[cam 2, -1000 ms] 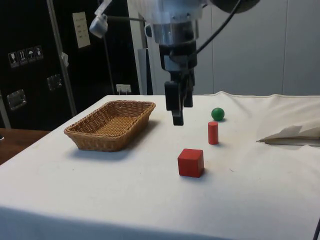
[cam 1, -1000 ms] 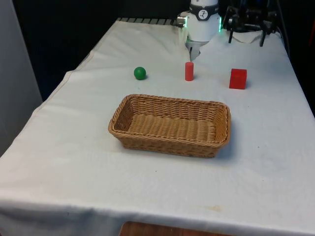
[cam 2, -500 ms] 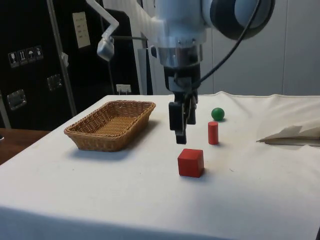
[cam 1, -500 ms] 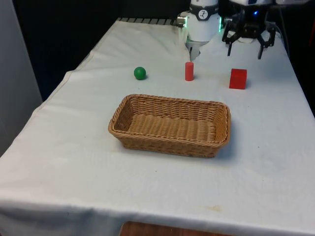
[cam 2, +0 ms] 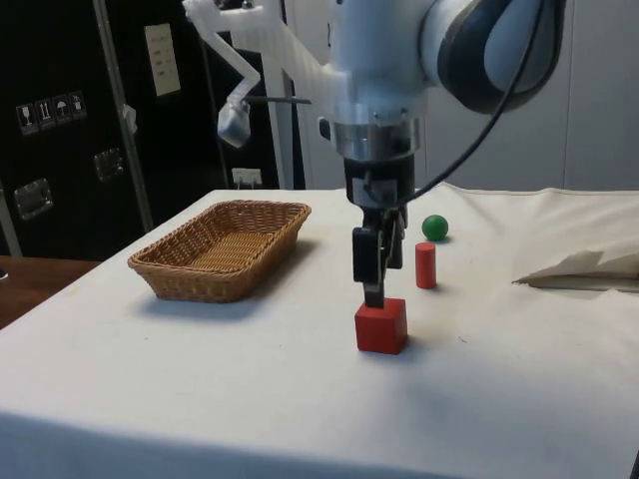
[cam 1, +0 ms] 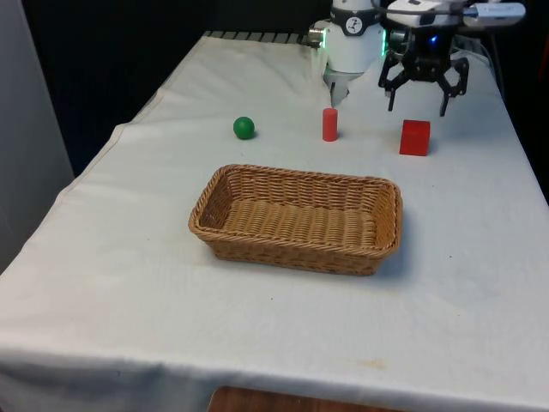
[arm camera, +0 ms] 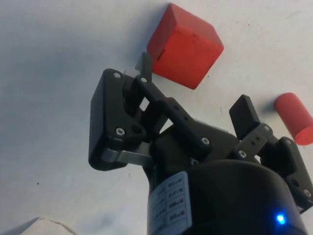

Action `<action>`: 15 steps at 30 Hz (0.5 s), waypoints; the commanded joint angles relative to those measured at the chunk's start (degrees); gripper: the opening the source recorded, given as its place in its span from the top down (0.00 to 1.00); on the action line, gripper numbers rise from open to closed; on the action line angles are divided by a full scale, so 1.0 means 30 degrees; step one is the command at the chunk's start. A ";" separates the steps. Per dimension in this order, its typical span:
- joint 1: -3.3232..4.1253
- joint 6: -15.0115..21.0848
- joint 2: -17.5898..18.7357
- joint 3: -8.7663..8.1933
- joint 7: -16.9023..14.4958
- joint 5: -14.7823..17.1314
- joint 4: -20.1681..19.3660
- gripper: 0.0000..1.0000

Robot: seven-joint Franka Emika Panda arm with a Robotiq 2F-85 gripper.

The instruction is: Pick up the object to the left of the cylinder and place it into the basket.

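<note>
Gripper [cam 1: 418, 96] has dropped over the red cube [cam 1: 414, 137], jaws apart, not the green ball [cam 1: 244, 128] by the table's edge.

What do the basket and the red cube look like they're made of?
The basket looks like woven wicker or rattan: tan strands in a visible weave, with a braided rim. The red cube looks like painted wood or hard plastic: flat faces, crisp edges, an even matte red. Which of the two, the look leaves open.
</note>
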 commanded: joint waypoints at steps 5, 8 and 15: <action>-0.0038 0.0573 0.0325 0.0000 0.0019 0.0000 -0.0057 0.00; -0.0076 0.1700 0.0764 0.0134 -0.0210 0.0554 -0.0267 0.00; -0.0057 0.2254 0.1432 0.0000 0.0019 0.0267 -0.0134 0.00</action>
